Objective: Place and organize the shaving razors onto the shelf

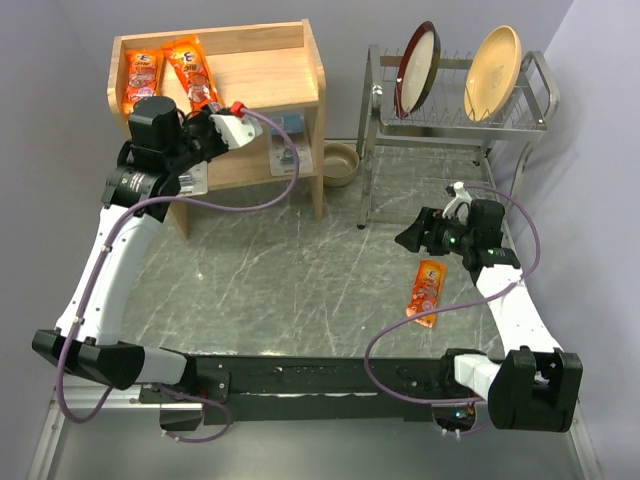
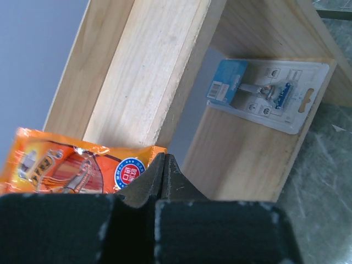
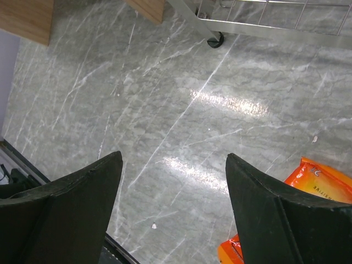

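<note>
Packs only partly seen
In the left wrist view an orange pack (image 2: 71,170) runs off the left edge, its near end behind the left gripper (image 2: 165,160). From above, the left arm (image 1: 150,175) covers most of a pale pack (image 1: 193,180) on the lower tier of the shelf (image 1: 270,75). The right wrist view's edge cuts a second orange pack (image 3: 322,184)

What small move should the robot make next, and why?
Probably swing the right gripper over the orange pack lying flat on the table and lower onto it. Its jaws stand open and empty just beside that pack, which is not yet on the shelf.
</note>
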`<state>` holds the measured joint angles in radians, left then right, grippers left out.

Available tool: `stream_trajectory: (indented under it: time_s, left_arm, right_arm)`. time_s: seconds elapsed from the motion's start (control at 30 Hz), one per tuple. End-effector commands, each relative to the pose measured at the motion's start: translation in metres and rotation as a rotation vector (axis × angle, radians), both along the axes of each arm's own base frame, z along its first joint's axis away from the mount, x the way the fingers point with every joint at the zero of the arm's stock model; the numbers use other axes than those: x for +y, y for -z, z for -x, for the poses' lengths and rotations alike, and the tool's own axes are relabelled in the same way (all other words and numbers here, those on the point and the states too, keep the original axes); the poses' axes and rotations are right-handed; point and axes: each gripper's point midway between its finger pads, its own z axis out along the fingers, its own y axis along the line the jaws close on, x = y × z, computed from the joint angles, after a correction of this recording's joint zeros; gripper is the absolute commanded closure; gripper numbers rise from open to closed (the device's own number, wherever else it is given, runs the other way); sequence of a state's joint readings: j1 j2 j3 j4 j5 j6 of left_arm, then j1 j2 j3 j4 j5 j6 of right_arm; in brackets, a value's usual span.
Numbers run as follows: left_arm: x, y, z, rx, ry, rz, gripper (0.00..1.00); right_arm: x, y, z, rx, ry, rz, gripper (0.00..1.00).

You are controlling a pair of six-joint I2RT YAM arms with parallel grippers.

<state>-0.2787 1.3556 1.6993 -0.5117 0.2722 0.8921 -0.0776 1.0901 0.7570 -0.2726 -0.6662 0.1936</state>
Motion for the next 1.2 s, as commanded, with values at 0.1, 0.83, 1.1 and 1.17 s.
stream_trajectory:
  time_s: [0.1, 0.83, 1.1, 1.17]
  left_arm:
    - [-0.014, -0.036, 0.008, -0.195, 0.107, -0.033, 0.99]
    - [-0.025, -0.054, -0.018, -0.255, 0.120, 0.011, 0.99]
    - [-0.027, -0.091, 0.005, -0.379, 0.147, 0.119, 0.24]
    - [-0.034, -0.106, 0.023, -0.439, 0.152, 0.116, 0.01]
  right_arm:
    - [-0.005, -0.017, -0.013, -0.069, 0.020, 0.005, 0.17]
    - [-0.013, -0.004, -0.008, -0.047, 0.053, 0.011, 0.16]
    - [-0.015, -0.003, -0.009, -0.045, 0.053, 0.017, 0.16]
    - [-0.018, -0.004, -0.009, -0.051, 0.059, 0.026, 0.16]
